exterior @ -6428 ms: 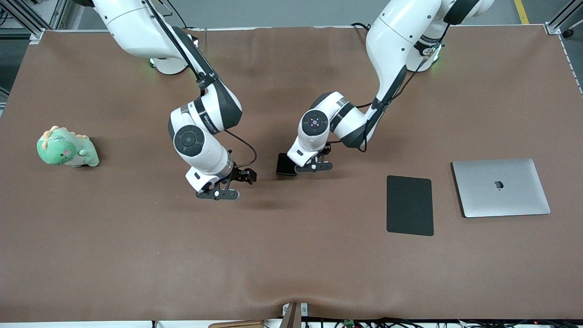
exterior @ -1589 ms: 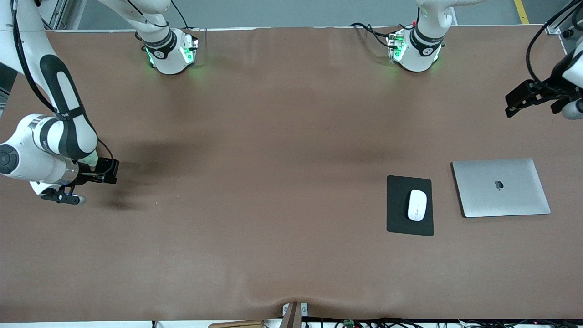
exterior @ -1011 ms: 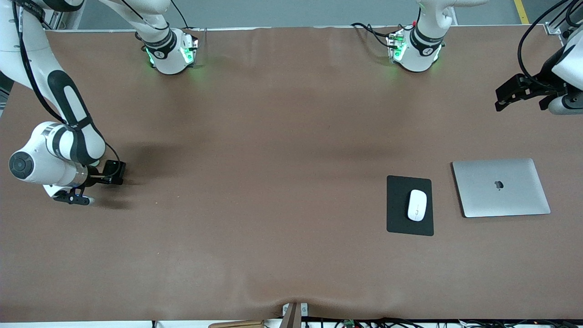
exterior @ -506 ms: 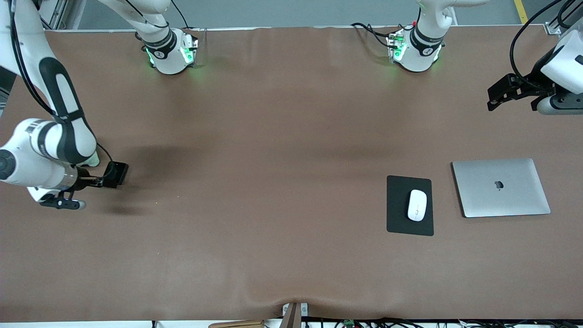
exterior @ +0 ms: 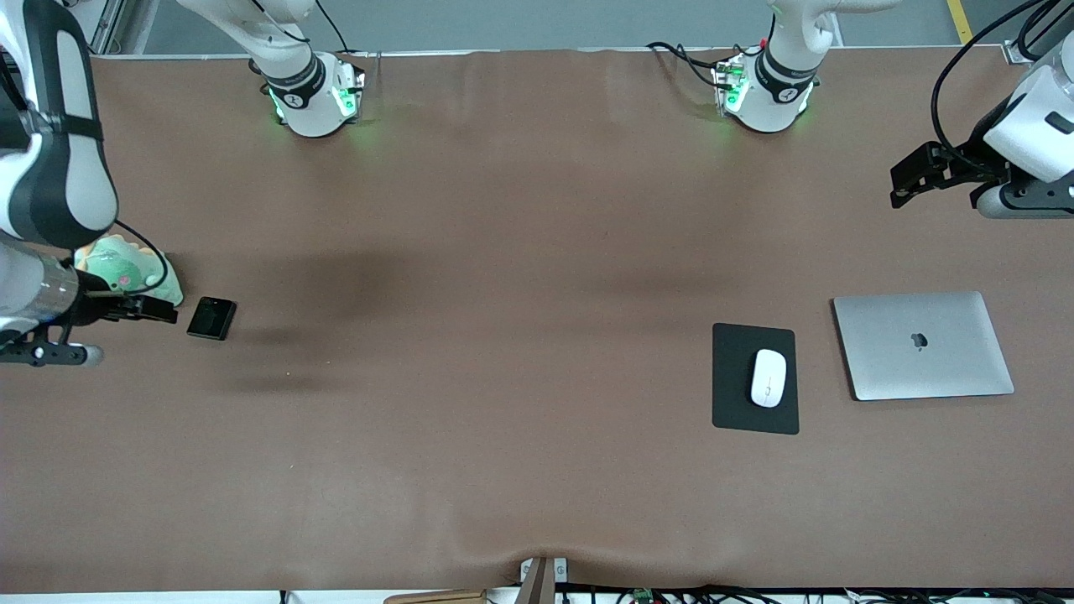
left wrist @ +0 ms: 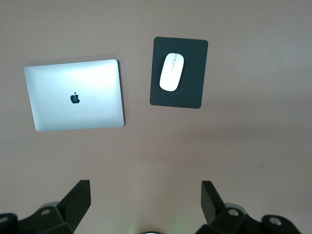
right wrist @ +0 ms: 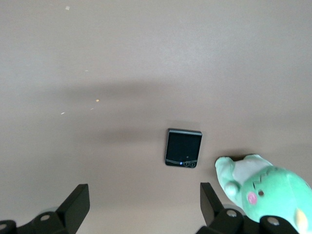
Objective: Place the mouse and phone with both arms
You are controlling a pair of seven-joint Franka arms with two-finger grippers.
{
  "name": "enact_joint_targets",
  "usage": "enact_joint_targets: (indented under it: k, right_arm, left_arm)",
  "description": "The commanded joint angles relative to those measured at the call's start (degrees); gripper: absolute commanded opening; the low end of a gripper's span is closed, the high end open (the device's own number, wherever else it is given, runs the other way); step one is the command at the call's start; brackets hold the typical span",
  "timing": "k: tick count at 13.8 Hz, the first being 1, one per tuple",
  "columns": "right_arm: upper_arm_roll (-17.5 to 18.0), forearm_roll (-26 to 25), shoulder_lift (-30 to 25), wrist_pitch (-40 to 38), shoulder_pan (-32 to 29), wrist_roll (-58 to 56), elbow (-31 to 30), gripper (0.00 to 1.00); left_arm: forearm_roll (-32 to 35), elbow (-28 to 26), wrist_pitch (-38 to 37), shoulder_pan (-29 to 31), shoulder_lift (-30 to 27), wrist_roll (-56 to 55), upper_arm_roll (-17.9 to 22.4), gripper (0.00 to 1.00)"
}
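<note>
The white mouse (exterior: 769, 377) lies on the black pad (exterior: 738, 403), and shows in the left wrist view (left wrist: 171, 72) too. The black folded phone (exterior: 211, 318) lies flat on the table at the right arm's end, beside a green toy; it also shows in the right wrist view (right wrist: 183, 147). My right gripper (exterior: 166, 315) is open and empty, in the air just beside the phone and apart from it (right wrist: 145, 202). My left gripper (exterior: 904, 179) is open and empty, high over the table at the left arm's end (left wrist: 146, 197).
A green dinosaur plush (exterior: 126, 270) sits next to the phone, partly under the right arm (right wrist: 265, 192). A closed silver laptop (exterior: 923, 345) lies beside the pad toward the left arm's end (left wrist: 73, 95). The brown table mat (exterior: 503, 377) covers the whole table.
My right gripper has let go of the phone, which now lies on the table, and has pulled back toward the table's end. My left gripper has moved far up and to the side.
</note>
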Motion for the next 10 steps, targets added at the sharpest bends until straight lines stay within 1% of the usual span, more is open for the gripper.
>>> enact_joint_targets:
  k: [1,4,5,10]
  right_arm:
    - [0.2,2.9,-4.8,-4.3,0.2,0.5,0.9,1.0]
    - [0.4,3.9,-5.2,-14.3,2.9,6.2,7.5,1.0]
    - [0.4,3.8,-5.5,-16.2,4.0,7.9,8.8,1.0]
    - [0.5,3.9,-10.6,-21.4,10.6,9.1,9.2,1.0]
  left_arm:
    - [-1.3,0.2,0.7,0.3,0.6,0.1,-0.1,1.0]
    - [-1.3,0.4,0.9,0.4,1.2,0.5,-0.1,1.0]
    - [-1.3,0.5,0.9,0.5,1.2,0.5,-0.1,1.0]
    - [-1.0,0.5,0.9,0.9,1.3,0.5,0.0,1.0]
